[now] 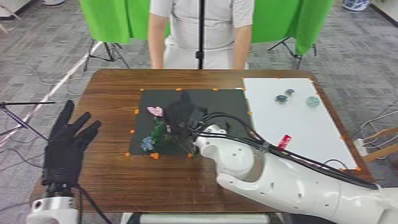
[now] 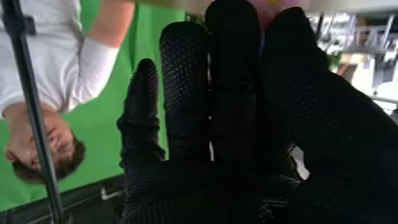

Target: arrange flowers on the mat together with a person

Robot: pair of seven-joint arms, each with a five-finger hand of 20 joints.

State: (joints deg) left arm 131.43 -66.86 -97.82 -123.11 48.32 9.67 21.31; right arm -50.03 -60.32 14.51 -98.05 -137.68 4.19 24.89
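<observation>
The robot's right hand (image 1: 181,116) in its black fabric glove filled the middle of the frame in the right wrist view. The fingers (image 2: 187,90) of that right hand were straight and close together, with a fine dotted texture on the glove, and the thumb (image 2: 324,107) ran alongside them. At the edge of the frame, right by the fingertips, was a small pink thing (image 2: 277,4), partly hidden; whether the glove touched it could not be told. Toward one side of the frame, a thin black pole (image 2: 33,107) stood out against bright green cloth (image 2: 102,142). A bright, blurred stretch of room lay near the opposite side edge.
</observation>
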